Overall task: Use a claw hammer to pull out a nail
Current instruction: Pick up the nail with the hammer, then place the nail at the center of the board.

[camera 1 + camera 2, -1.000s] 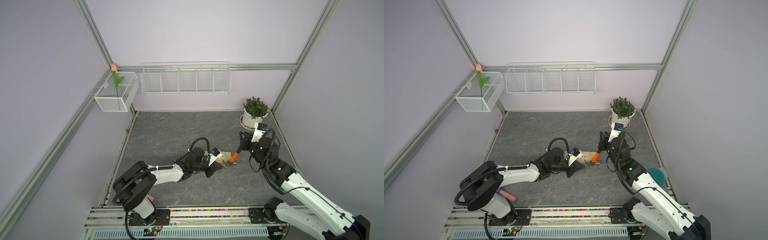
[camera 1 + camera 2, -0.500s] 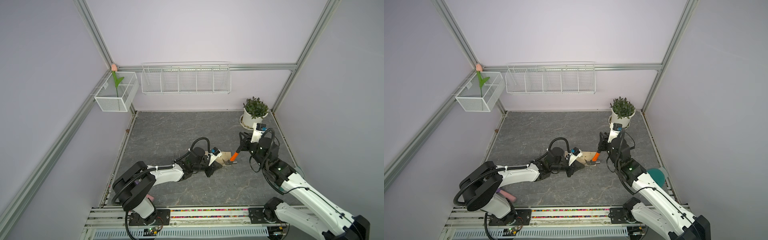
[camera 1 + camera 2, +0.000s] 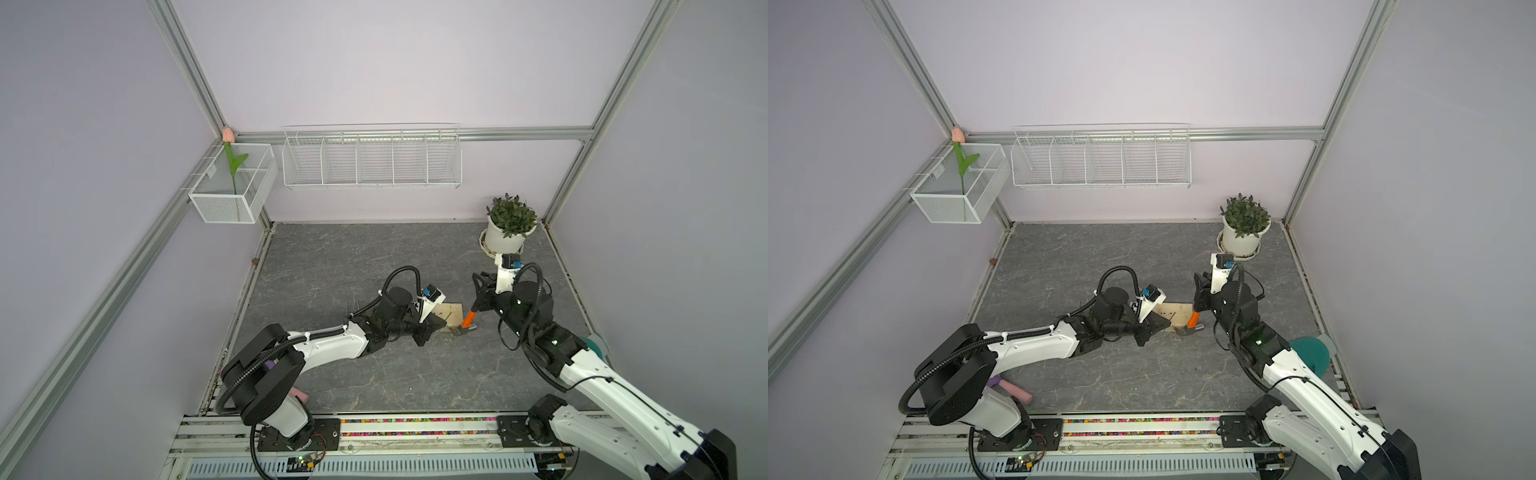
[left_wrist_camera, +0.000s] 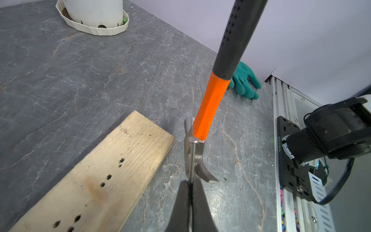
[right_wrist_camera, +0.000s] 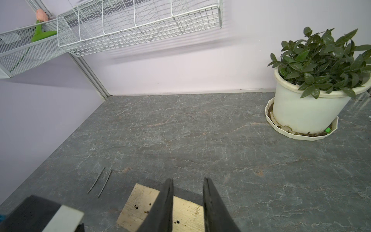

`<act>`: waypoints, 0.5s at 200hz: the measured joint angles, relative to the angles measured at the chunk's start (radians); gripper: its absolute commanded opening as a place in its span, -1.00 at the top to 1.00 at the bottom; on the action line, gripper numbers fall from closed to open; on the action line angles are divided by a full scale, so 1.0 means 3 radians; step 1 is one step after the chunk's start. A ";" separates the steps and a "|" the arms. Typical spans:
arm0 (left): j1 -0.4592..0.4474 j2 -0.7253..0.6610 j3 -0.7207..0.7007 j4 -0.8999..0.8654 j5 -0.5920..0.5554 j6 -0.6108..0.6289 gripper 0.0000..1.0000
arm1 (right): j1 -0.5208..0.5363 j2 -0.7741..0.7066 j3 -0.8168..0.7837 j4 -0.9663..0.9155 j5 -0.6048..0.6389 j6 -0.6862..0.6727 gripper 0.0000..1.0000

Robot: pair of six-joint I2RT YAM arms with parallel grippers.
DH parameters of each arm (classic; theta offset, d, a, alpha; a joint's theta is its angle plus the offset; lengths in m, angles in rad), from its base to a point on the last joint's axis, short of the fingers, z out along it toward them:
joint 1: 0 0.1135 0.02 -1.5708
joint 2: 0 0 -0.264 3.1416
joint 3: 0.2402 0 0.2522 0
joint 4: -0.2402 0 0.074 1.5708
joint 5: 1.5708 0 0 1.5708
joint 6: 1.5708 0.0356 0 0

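Right pincer (image 5: 188, 178) is clamped on the black handle of the claw hammer (image 4: 208, 112), whose head sits low on the desk (image 4: 60, 70), just beside the end of the wooden board (image 4: 100, 176) and nearer the right edge. Left pincer (image 4: 190, 181) is closed on a thin nail, which sticks out from its tips in front of the hammer's head.

The left arm (image 3: 332, 347) and right arm (image 3: 602, 378) are showing white shells, black joint housings and ribbed black cables looping near the wrists.
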 measured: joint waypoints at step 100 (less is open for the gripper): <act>0.0000 -0.0095 0.0022 -0.0070 -0.0193 -0.0130 1.00 | 0.0000 -0.0114 -0.0079 0.0023 -0.0135 -0.0142 0.86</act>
